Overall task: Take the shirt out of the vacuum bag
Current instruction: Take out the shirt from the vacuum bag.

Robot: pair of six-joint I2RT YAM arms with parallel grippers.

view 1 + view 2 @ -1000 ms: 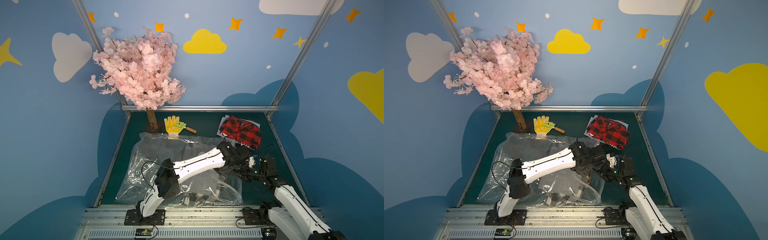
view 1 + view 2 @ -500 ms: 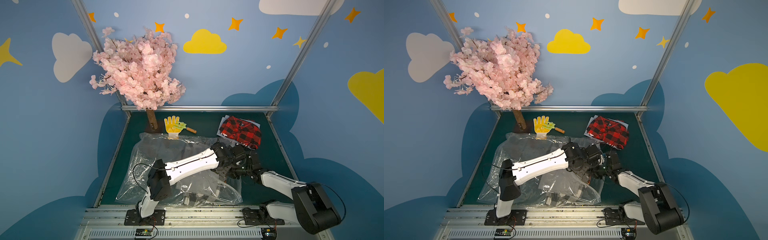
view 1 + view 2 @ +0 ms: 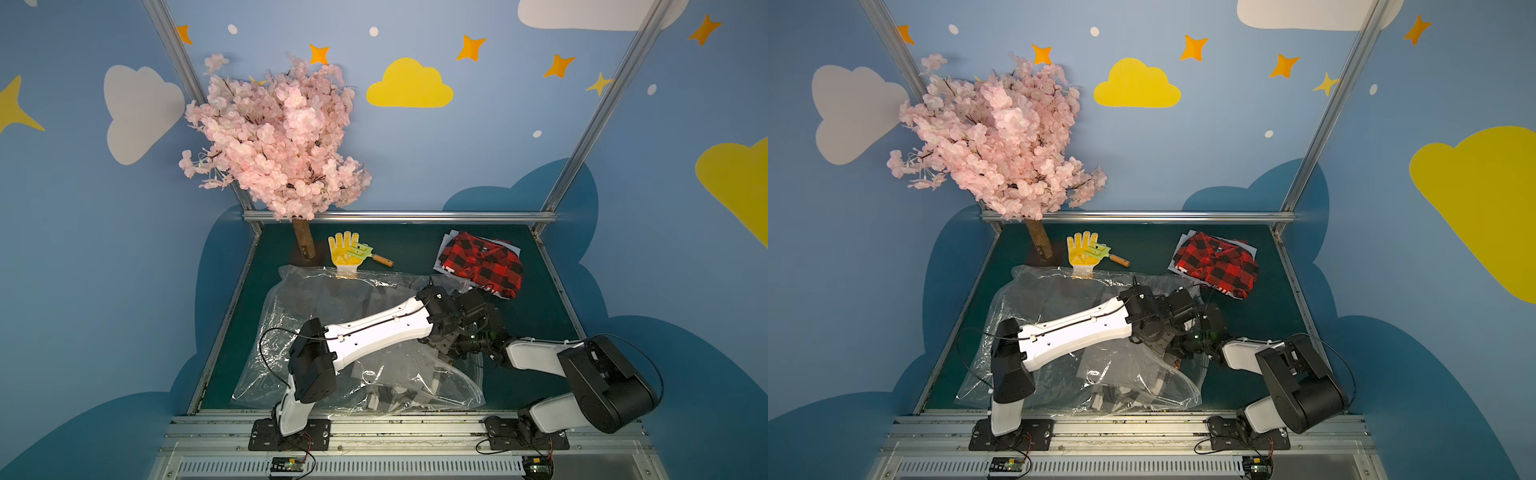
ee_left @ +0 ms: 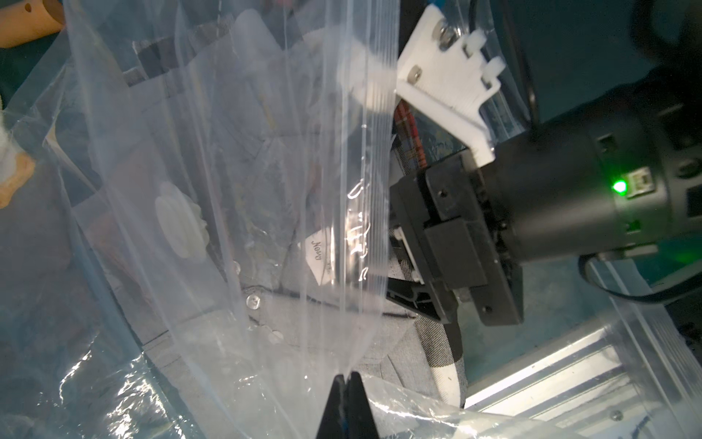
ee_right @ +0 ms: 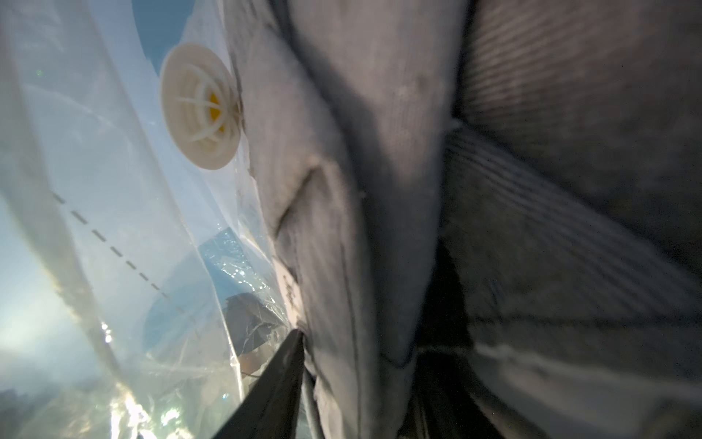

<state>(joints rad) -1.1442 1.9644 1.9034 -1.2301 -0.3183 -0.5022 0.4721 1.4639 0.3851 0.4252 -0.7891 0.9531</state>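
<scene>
Top views, layout: the vacuum bag [image 3: 307,291] sprawls from the centre of the table [image 3: 540,299] to 7 o'clock, with its mouth toward 4 o'clock. A red checked shirt [image 3: 482,262] lies outside it at 1 o'clock. A yellow glove [image 3: 343,251] and a blossom tree [image 3: 274,141] stand near 11 o'clock.
Top views, arms: the left arm [image 3: 374,332] reaches across the bag from 7 o'clock and the right arm [image 3: 536,357] comes in from 4 o'clock. They meet at the mouth, probably so one lifts plastic while the other goes in.
Top views, hidden: both tool tips sit under the wrist housings. The shirt [image 3: 399,390] is only a dim grey patch through the film.
Left wrist view, tool: the left gripper [image 4: 343,384] is pinched tight on a fold of the bag's upper layer, tenting the zip-seal edge [image 4: 364,152] upward.
Left wrist view, extra: beneath that lifted layer the right gripper [image 4: 397,266] enters the mouth. Buttons, a neck label and the white valve [image 4: 178,224] show through the plastic.
Right wrist view, shirt: grey fabric fills most of the frame, inside the bag, beside the valve's underside.
Right wrist view, tool: one dark finger [image 5: 281,380] lies against a thick fold. Its partner is unclear, so I cannot tell whether the fold is clamped.
</scene>
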